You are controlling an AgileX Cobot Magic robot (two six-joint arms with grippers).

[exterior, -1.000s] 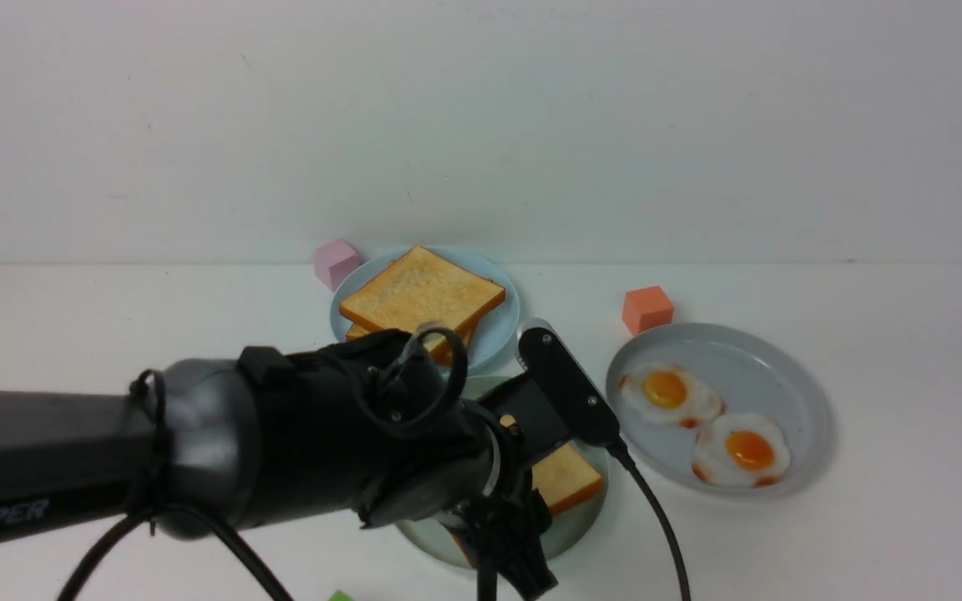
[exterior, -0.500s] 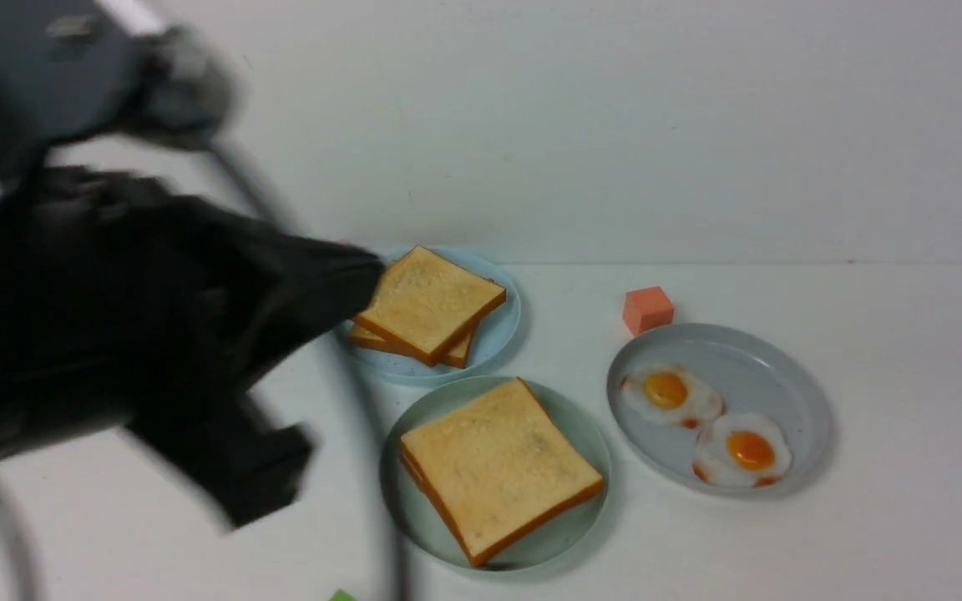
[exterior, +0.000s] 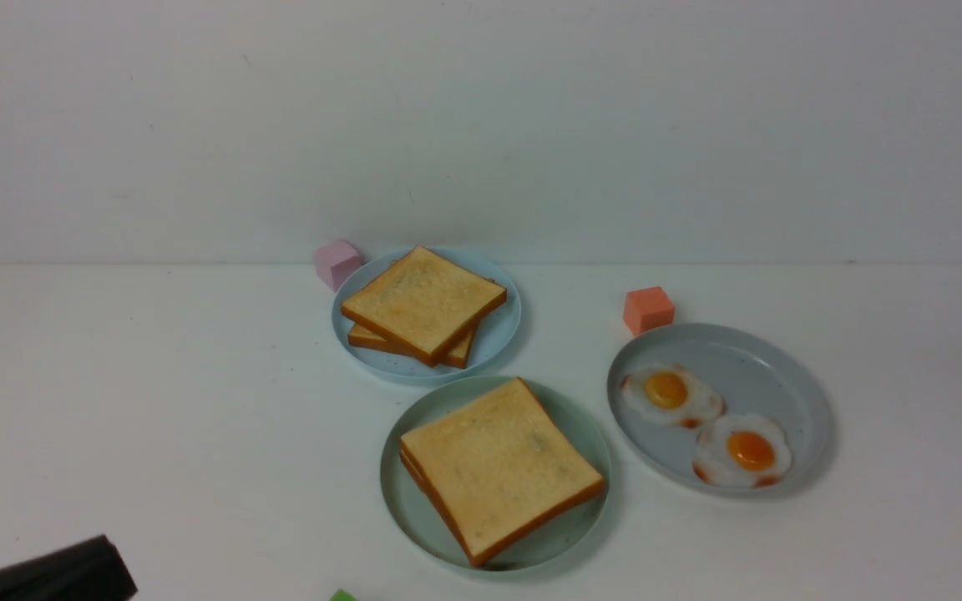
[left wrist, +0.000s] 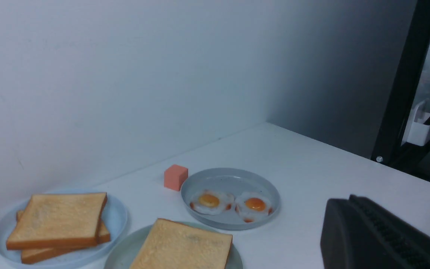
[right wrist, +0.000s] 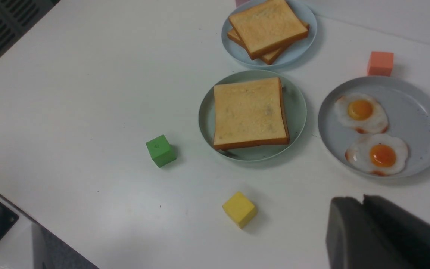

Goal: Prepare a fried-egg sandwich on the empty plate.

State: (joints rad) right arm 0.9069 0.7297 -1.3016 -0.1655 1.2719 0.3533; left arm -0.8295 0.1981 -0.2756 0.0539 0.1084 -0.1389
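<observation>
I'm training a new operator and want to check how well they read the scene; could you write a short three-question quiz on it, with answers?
1. How many fried eggs lie on the grey plate?
2. True or false: the pale green plate holds toast.
3. Fill in the blank: in the right wrist view, the block nearest the yellow block is ____.

Key: 1. Two; 2. True; 3. Green
</observation>
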